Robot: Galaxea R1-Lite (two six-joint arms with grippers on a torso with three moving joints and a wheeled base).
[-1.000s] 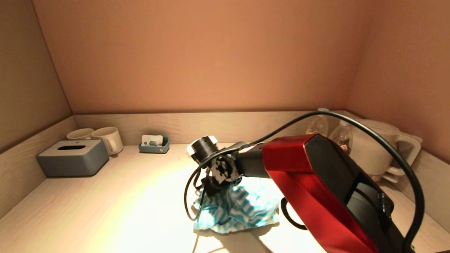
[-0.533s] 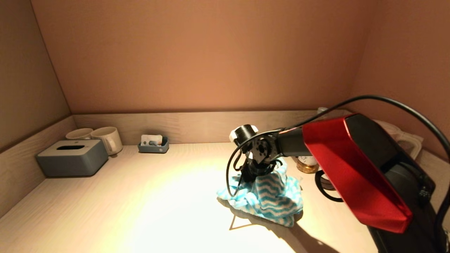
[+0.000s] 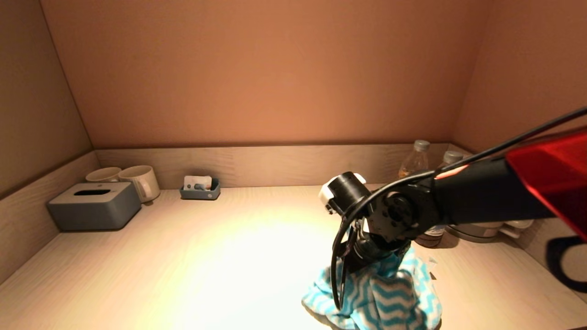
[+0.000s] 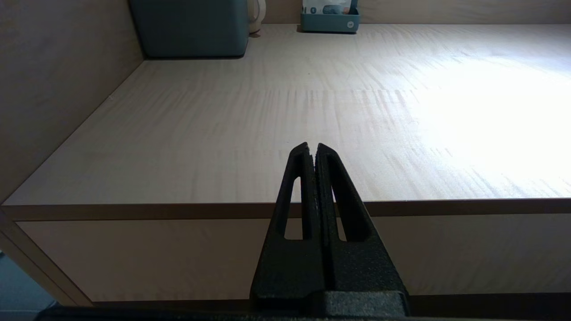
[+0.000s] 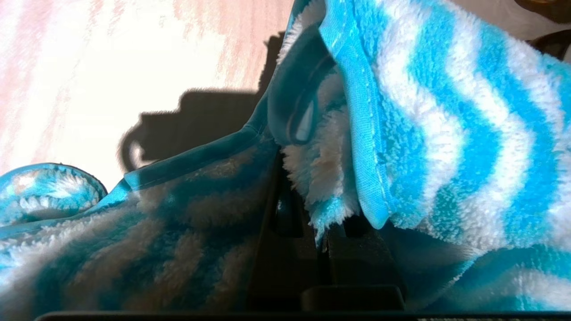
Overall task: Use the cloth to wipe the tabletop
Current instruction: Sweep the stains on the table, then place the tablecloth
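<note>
A blue-and-white zigzag cloth (image 3: 380, 300) lies bunched on the pale wooden tabletop (image 3: 183, 256) at the front right. My right gripper (image 3: 367, 256) points down into it and is shut on the cloth, its fingers buried in the folds. In the right wrist view the fluffy cloth (image 5: 446, 111) drapes over the closed fingers (image 5: 321, 249). My left gripper (image 4: 312, 149) is shut and empty, parked in front of the table's front edge, out of the head view.
A grey tissue box (image 3: 94, 205) and two white mugs (image 3: 140, 182) stand at the back left. A small blue tray (image 3: 200, 189) sits by the back wall. Bottles (image 3: 415, 160) and a white kettle base (image 3: 477, 229) stand at the back right.
My right gripper has dragged the cloth from the middle of the table to the right and then toward the front edge. The left arm has not moved.
</note>
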